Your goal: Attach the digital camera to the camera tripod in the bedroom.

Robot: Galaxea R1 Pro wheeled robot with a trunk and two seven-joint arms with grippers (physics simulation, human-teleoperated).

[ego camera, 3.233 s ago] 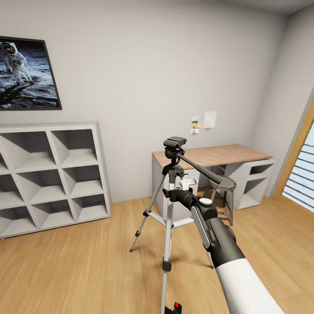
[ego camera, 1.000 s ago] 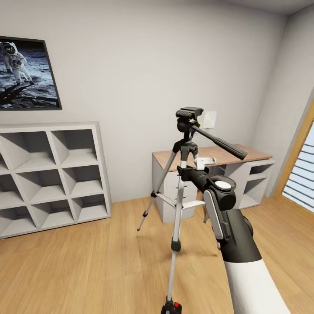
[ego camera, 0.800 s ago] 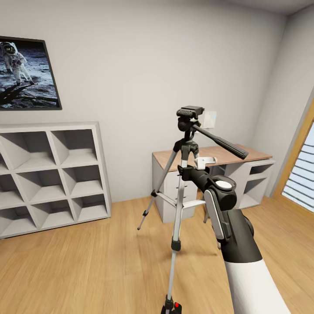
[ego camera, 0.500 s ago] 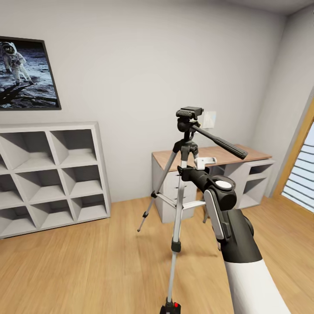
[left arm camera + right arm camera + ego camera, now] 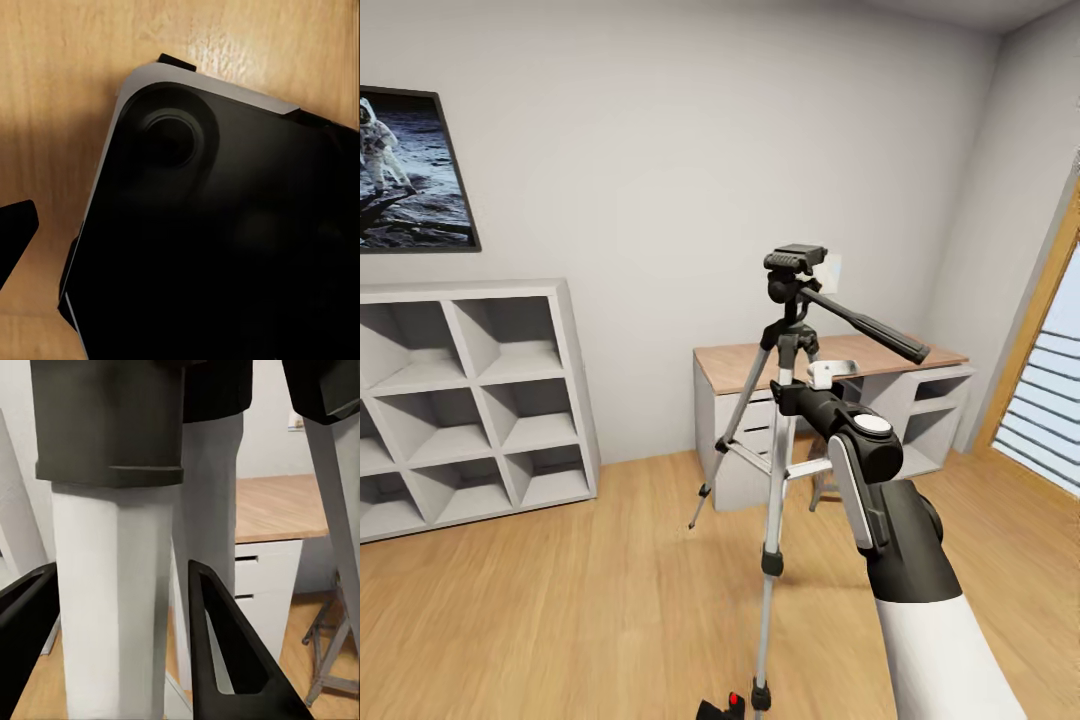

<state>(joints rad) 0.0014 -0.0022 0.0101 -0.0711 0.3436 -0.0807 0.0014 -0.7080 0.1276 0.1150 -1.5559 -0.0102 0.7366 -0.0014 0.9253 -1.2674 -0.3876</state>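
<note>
The right gripper is clamped around the camera tripod just below its head, probably to carry it. The digital camera lies on the floor well below. The left claw's state cannot be told.

1. The camera tripod has been lifted: 3.2 s ago its head was seen level with the desk top, and it is now seen well above it, against the wall.
2. The right end effector, closed on the tripod's upper column, has been raised with it, and the right arm is seen higher in the head view.
3. The pan handle is now seen above the desk instead of in front of the stool.
4. In the last half second the head view has been turned rightward: the astronaut picture, the shelf unit and the desk are seen further left.
5. The digital camera on the floor is seen further left, beside the near tripod foot.
</note>
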